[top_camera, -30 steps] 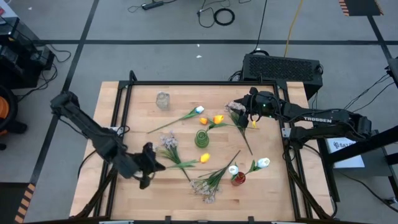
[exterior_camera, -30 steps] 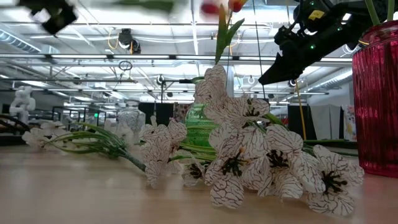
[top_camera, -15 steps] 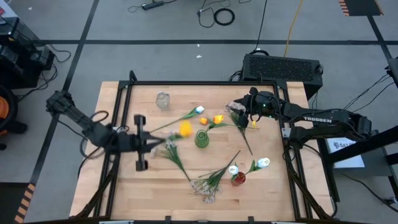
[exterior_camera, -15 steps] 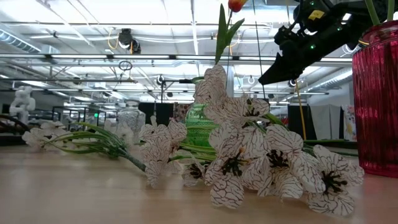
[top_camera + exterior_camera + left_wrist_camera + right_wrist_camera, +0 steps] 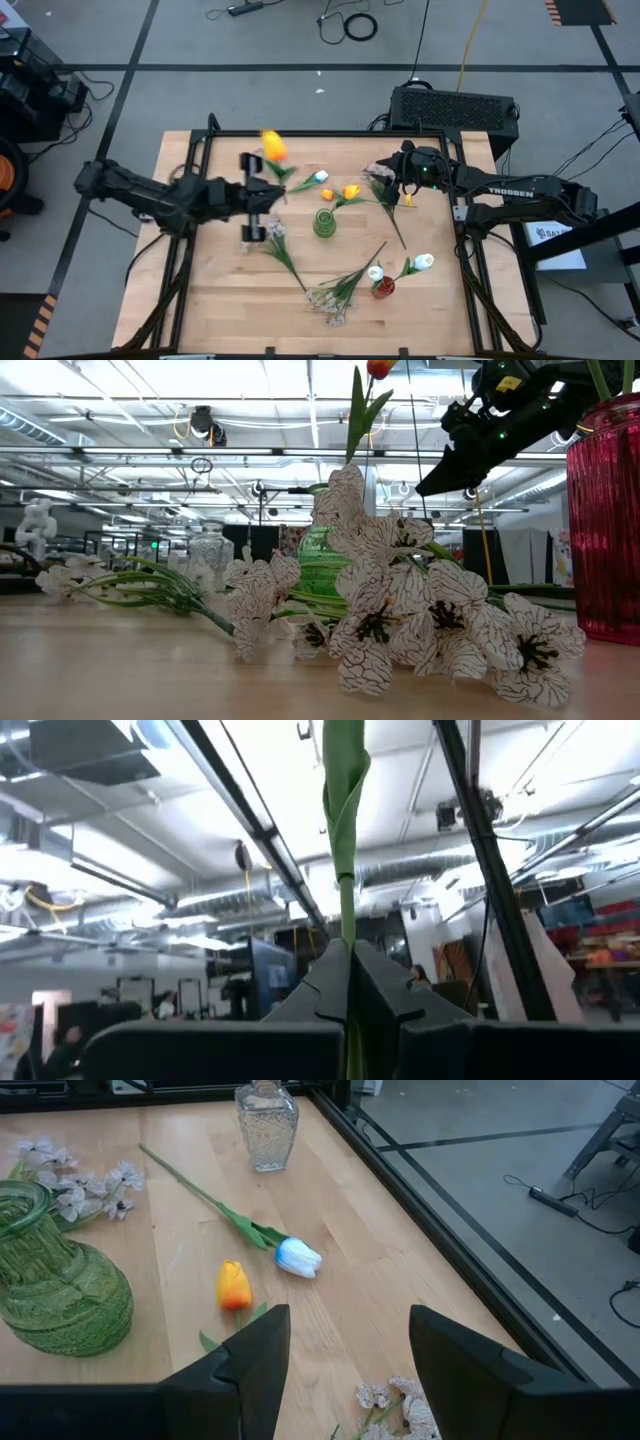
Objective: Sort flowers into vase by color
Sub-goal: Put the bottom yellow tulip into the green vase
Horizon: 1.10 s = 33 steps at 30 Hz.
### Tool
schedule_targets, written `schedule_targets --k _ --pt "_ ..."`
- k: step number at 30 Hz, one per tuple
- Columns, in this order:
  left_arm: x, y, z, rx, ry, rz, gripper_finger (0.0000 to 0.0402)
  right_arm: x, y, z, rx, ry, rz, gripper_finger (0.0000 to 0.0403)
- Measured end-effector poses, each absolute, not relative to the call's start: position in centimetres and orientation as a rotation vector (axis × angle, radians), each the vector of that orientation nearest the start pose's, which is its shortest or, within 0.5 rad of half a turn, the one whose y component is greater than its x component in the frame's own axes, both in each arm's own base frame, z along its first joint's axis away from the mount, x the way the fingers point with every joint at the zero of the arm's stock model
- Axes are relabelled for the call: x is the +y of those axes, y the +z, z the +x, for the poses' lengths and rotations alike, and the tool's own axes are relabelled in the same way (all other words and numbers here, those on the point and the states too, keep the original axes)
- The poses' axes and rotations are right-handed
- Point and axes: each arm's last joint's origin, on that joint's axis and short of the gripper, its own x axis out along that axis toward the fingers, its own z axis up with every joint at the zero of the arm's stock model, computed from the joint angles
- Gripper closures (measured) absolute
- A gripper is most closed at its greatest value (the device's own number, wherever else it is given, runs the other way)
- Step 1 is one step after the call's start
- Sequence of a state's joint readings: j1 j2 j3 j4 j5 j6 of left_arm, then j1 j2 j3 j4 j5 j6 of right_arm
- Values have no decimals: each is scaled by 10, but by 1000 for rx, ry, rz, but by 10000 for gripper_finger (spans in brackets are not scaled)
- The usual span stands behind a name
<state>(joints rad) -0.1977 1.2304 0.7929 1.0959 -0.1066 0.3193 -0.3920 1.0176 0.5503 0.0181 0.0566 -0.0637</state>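
Taking the green vase [image 5: 325, 222] in the middle of the table [image 5: 200, 300] as the centre of the clock, with 12 toward the far edge, I started from the near side. At 6 o'clock, close to the near edge, a spray of pale blossoms [image 5: 333, 300] lay flat on the wood. At 5 o'clock stood the red vase [image 5: 383, 288], with one white tulip [image 5: 375, 272] in it and another white tulip [image 5: 422, 262] just beside it at its far right. At about 8 o'clock a second pale spray [image 5: 272, 232] lay on its long green stem. At 10 o'clock was the left gripper [image 5: 349, 960]. Its fingers [image 5: 390, 1000] were pressed fully together on a green stem, and so it held an orange-yellow tulip [image 5: 272, 147] lifted off the table, the bloom toward 11 o'clock near the far edge. The clear glass vase [image 5: 266, 1125] stood in that same far corner. At 12 o'clock a white tulip with a bluish tip [image 5: 298, 1257] lay on the table, and at 1 o'clock an orange tulip [image 5: 234, 1285] lay just beside it, not touching as far as I could see. At 2 o'clock the right gripper [image 5: 348, 1320] hung above the table with its fingers wide apart and nothing between them, and a third pale spray [image 5: 378, 172] lay near it.
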Motion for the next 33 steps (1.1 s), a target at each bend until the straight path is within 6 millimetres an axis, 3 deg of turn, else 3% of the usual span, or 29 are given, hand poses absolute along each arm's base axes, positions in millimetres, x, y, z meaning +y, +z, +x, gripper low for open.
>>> schedule_targets --k 8,15,25,31,33 --pt "-43 309 299 -776 74 173 397 -83 228 197 474 -426 20 204" --pt "-32 273 321 -664 90 150 399 -82 225 195 510 -424 26 204" --pt "-30 269 323 -654 104 134 401 -82 232 195 452 -417 15 204" --pt "-21 269 324 -657 89 43 401 -76 269 184 147 -431 48 204" --pt "-22 269 324 -657 55 18 401 -69 284 179 26 -362 56 204"
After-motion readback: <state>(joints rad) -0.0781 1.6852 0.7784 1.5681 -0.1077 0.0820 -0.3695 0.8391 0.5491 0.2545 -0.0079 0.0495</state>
